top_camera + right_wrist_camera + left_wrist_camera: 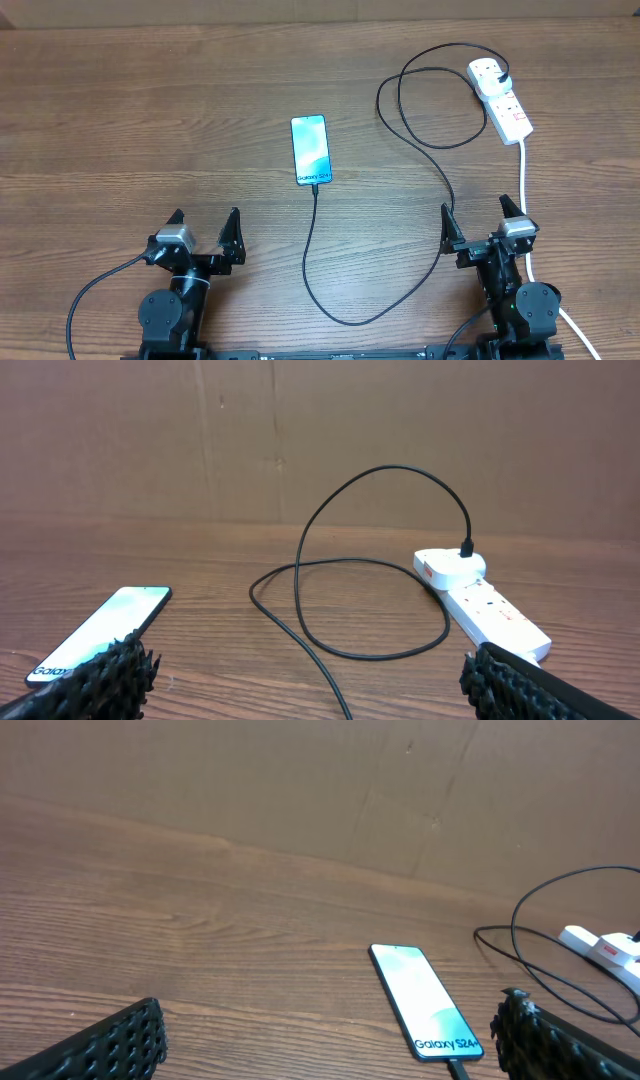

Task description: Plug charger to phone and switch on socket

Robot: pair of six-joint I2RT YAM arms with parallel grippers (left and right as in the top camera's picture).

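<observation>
The phone [310,150] lies flat mid-table with its light blue screen up, and also shows in the wrist views [425,1000] [100,630]. The thin black charger [350,318] runs from the phone's lower edge, where its connector tip sits against the port [455,1066]. It loops toward me, then curls back to its plug in the white socket [500,95] [480,600] at the far right. My left gripper [205,232] [325,1055] is open and empty, near and left of the phone. My right gripper [475,215] [310,690] is open and empty, short of the socket, beside the cable.
The socket's thick white cord [525,185] runs down the right side past my right arm to the table's near edge. A brown cardboard wall [320,430] stands behind the wooden table [130,120]. The cable loop [330,560] lies between phone and socket.
</observation>
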